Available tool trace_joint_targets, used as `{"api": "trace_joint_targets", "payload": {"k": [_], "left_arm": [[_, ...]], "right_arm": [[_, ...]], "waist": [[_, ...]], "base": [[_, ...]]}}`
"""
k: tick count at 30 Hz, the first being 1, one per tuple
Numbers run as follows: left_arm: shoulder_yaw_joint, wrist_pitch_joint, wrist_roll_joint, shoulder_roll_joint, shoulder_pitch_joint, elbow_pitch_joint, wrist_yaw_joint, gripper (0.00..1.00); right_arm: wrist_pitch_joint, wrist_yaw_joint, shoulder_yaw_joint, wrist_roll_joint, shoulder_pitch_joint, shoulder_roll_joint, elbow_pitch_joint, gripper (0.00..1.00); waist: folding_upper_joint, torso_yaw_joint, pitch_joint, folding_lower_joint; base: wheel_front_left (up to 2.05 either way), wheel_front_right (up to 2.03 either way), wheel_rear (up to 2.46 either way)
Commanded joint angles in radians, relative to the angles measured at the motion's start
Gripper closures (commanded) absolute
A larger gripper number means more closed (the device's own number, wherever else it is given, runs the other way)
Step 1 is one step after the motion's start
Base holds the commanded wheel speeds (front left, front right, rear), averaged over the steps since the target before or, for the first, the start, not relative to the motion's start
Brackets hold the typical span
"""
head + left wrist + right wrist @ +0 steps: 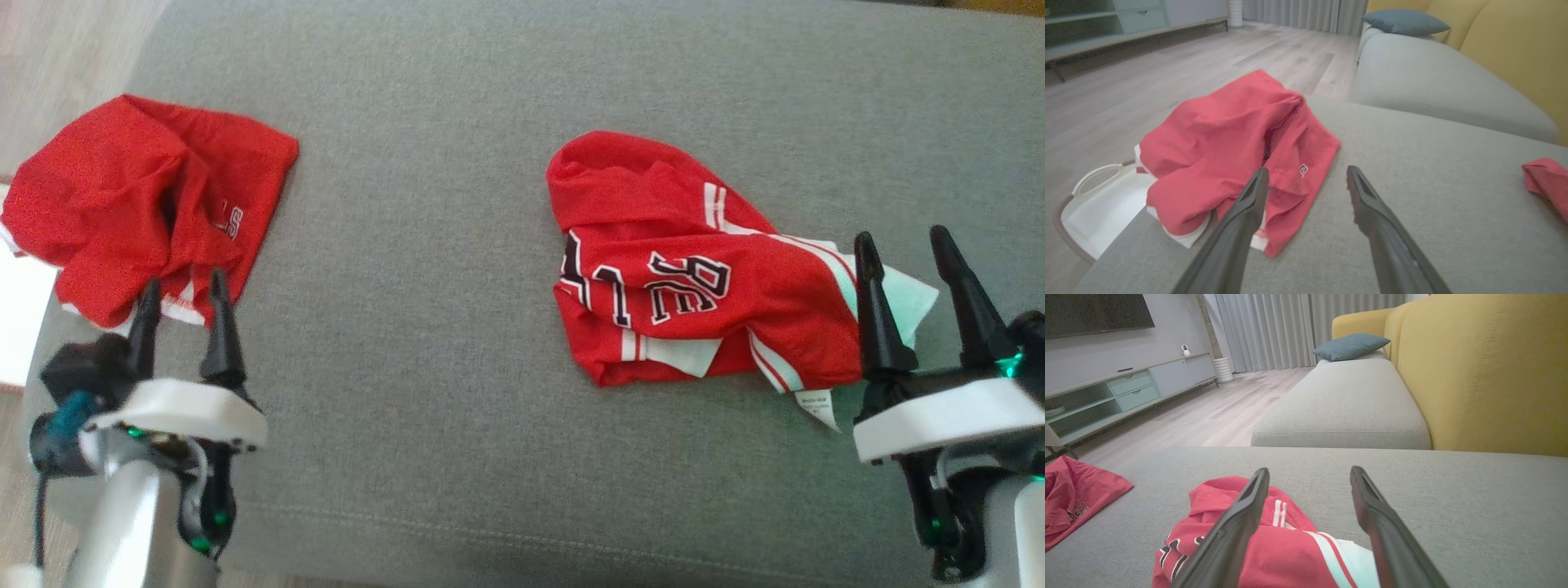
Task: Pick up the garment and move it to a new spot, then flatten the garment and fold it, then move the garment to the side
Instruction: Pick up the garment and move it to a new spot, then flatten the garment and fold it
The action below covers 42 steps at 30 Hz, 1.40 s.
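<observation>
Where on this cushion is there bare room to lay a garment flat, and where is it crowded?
Widest bare patch: the grey cushion between the left red garment and the lettered jersey. Also free: the strip behind both, and the near edge. Crowded: the left corner and the right side.

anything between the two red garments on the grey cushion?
Nothing. In the head view the stretch between the left red garment and the striped red garment is bare grey cushion.

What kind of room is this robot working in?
Most likely a home living room: there's a yellow-backed sofa with grey seats, a television on the wall above a long low cabinet, and floor-length curtains.
</observation>
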Motion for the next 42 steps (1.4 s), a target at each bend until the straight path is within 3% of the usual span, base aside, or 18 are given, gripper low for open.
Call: {"api": "trace_joint_targets", "payload": {"k": [1, 7, 12, 25, 42], "left_arm": [[0.042, -0.012, 0.032, 0.018, 0.000, -0.097, 0.012, 0.00], [-0.011, -0.012, 0.114, -0.026, 0.115, -0.321, 0.026, 0.00], [-0.058, -0.006, 0.144, -0.037, 0.155, -0.402, 0.032, 0.00], [-0.099, 0.070, 0.165, -0.018, 0.226, -0.413, 0.050, 0.00], [-0.118, 0.097, 0.175, 0.004, 0.257, -0.453, 0.065, 0.00]], "right_arm": [[-0.011, -0.001, 0.015, 0.004, -0.006, -0.005, -0.033, 0.00], [-0.017, -0.001, 0.006, 0.006, 0.019, -0.005, -0.019, 0.00], [-0.018, -0.001, 0.011, 0.004, 0.032, -0.005, 0.000, 0.00], [-0.020, -0.001, 0.037, 0.025, 0.097, -0.005, 0.043, 0.00], [-0.017, -0.001, 0.035, 0.036, 0.121, -0.005, 0.034, 0.00]], "waist": [[-0.0001, -0.013, -0.019, 0.0000], [-0.0001, -0.053, -0.058, 0.0000], [-0.0001, -0.102, -0.094, 0.0000], [-0.0001, -0.178, -0.181, 0.0000], [-0.0001, -0.186, -0.194, 0.0000]], "base": [[0.00, 0.00, 0.00], [0.00, 0.00, 0.00], [0.00, 0.00, 0.00], [0.00, 0.00, 0.00], [0.00, 0.00, 0.00]]}}
